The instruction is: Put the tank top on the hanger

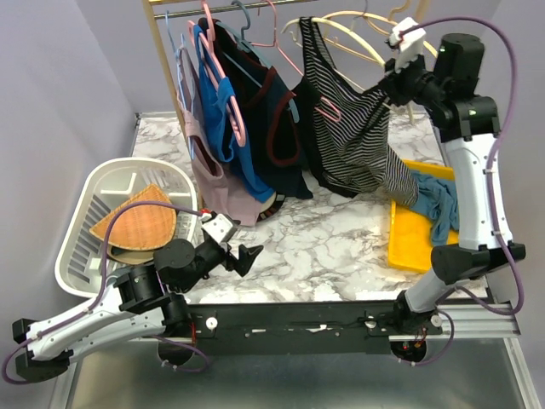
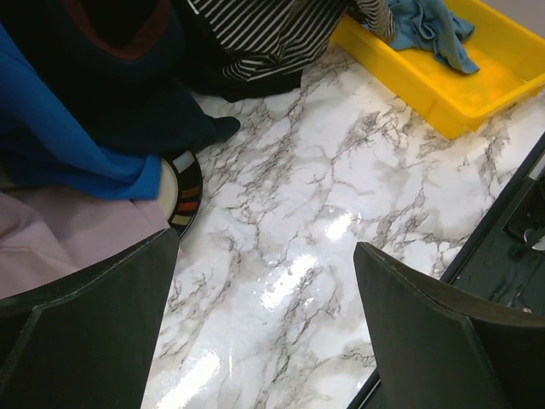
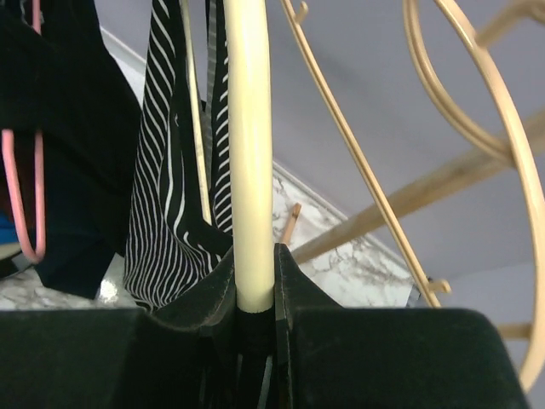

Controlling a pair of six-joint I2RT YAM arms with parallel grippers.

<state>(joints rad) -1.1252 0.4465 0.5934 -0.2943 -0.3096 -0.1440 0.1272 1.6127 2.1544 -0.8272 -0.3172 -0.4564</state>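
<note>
Closest to you, the left gripper (image 2: 266, 281) hovers well above the marble table (image 2: 281, 213). Its fingers are spread wide and there is nothing between them. It is well away from the job.

Farther back, the bottom end of the striped tank top (image 1: 349, 141) trails down into the yellow tray (image 1: 409, 243), beside the blue cloth (image 1: 438, 204). The rest of the tank top is lifted high, up among the other clothes.

Up there, the right gripper (image 3: 254, 294) is pinching the thick cream bar of the hanger (image 3: 247, 128). The bar is tight between its two fingers. The striped cloth hangs just beside that bar, on its left in the wrist view, and seems to brush the finger on that side.

Farthest back, one black strap goes up toward the rail (image 1: 255, 7). You cannot tell for sure if it is looped on the hanger.

I think the job is about half done. The tank top is up and next to the hanger. It does not yet hang evenly on both sides, and the low end must come out of the tray.
</note>
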